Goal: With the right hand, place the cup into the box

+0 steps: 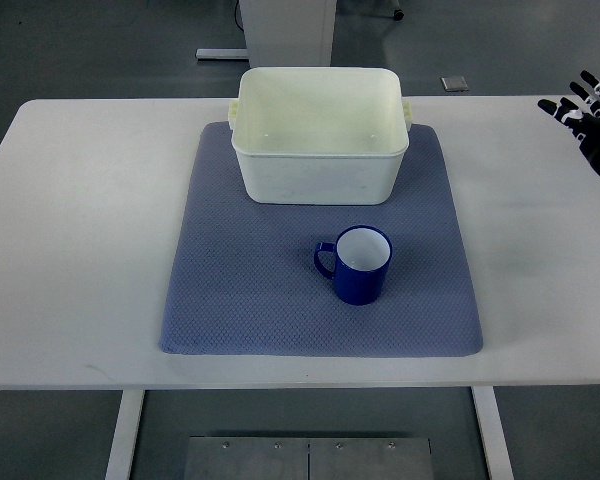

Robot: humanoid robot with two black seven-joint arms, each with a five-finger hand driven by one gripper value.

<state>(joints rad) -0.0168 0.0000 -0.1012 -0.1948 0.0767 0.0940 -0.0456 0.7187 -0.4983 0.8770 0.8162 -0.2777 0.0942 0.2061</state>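
One right hand (588,112), fingers (552,104) spread

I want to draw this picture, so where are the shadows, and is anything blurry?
In the top view, light is soft and even: the blue cup casts a faint shadow on the mat, the box darkens the mat just below its front wall. The table shows no glare. Everything looks sharp, including the right hand at the edge.

Pretty bright, even light from overhead, soft shadows only, mild glare on the white table (80,250), everything sharp.
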